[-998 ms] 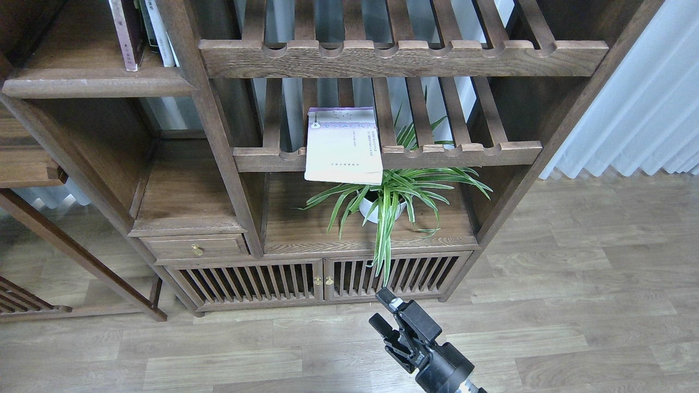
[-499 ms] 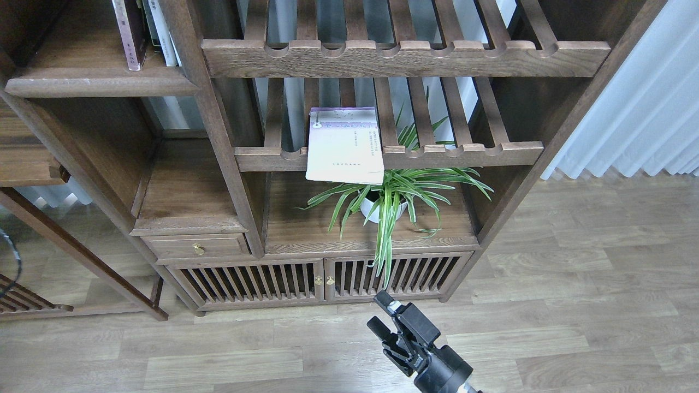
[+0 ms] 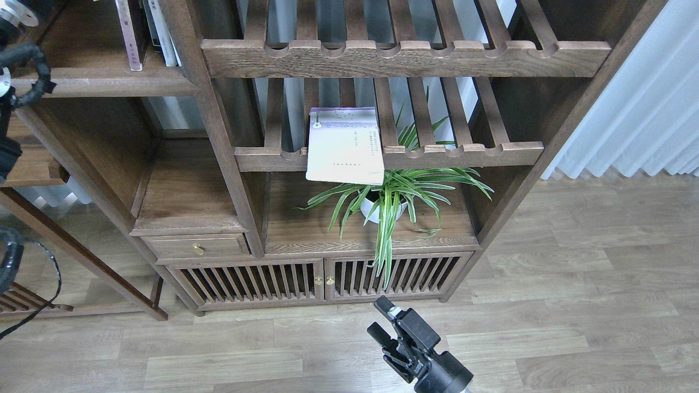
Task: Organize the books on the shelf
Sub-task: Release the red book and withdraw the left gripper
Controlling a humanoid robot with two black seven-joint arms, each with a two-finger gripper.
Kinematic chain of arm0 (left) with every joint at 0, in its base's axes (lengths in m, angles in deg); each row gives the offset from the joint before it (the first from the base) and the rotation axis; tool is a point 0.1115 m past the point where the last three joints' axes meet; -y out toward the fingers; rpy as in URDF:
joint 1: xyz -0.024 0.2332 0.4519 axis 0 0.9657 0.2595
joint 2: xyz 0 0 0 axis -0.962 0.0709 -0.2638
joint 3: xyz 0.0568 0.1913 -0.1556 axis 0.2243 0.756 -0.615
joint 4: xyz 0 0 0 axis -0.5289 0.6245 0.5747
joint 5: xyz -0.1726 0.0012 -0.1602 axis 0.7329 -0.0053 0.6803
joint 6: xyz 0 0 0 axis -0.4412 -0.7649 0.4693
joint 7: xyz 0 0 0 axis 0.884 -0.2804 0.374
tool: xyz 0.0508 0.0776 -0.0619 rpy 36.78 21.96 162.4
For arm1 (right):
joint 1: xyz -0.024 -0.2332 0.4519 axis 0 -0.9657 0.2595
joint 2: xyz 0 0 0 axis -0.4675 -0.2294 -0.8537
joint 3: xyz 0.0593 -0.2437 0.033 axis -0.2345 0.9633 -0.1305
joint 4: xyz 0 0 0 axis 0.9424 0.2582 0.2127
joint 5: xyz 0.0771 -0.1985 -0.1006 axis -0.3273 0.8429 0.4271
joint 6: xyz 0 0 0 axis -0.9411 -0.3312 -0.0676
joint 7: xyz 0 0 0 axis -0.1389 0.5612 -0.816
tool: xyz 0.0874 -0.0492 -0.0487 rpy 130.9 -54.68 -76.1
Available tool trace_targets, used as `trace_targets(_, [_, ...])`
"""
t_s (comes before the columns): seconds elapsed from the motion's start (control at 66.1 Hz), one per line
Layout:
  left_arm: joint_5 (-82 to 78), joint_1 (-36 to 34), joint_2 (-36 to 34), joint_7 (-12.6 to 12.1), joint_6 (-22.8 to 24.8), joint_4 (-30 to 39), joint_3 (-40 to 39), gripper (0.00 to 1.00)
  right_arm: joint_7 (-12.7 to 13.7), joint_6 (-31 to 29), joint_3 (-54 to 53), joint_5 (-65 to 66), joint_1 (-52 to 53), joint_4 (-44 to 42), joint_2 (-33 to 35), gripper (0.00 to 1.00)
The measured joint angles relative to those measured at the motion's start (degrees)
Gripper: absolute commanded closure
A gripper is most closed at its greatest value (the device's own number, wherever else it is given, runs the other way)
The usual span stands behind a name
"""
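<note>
A pale lavender-white book [image 3: 344,146] lies flat on the lower slatted rack [image 3: 464,154], its near end hanging over the notched front rail. On the solid shelf [image 3: 104,85] at top left stand a dark maroon book [image 3: 131,38] and pale books [image 3: 161,33], cut off by the top edge. The bright red book is out of view. My right gripper [image 3: 378,315] is open and empty, low over the floor in front of the cabinet doors. Parts of my left arm [image 3: 19,60] show at the left edge; its gripper is out of view.
A potted spider plant [image 3: 387,199] stands on the board under the lavender book, leaves hanging over the slatted cabinet doors [image 3: 322,281]. An upper slatted rack [image 3: 404,57] spans the top. A small drawer [image 3: 196,246] sits lower left. White curtains [image 3: 644,103] hang on the right.
My left arm has come into view along the left edge. My right gripper has barely shifted. The books have not moved.
</note>
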Motion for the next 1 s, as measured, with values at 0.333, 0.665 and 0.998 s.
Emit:
trace_targets(0.333, [0.0, 6.0, -3.0, -0.4, 0.0, 8.6, -2.2, 0.11, -0.1, 0.0, 0.0, 0.0, 0.0, 0.0, 0.1, 0.01])
trace_targets(0.665, [2.5, 14.4, -4.9, -0.7, 0.0, 18.8, -8.6, 0.05, -1.6, 0.0, -0.1, 0.0, 0.6, 0.0, -0.1, 0.01])
trace_targets(0.998, [12.0, 33.8, -5.2, -11.0, 0.0, 38.6, -13.8, 0.04, -6.8, 0.0, -0.6, -0.2, 3.4, -0.2, -0.2, 0.01])
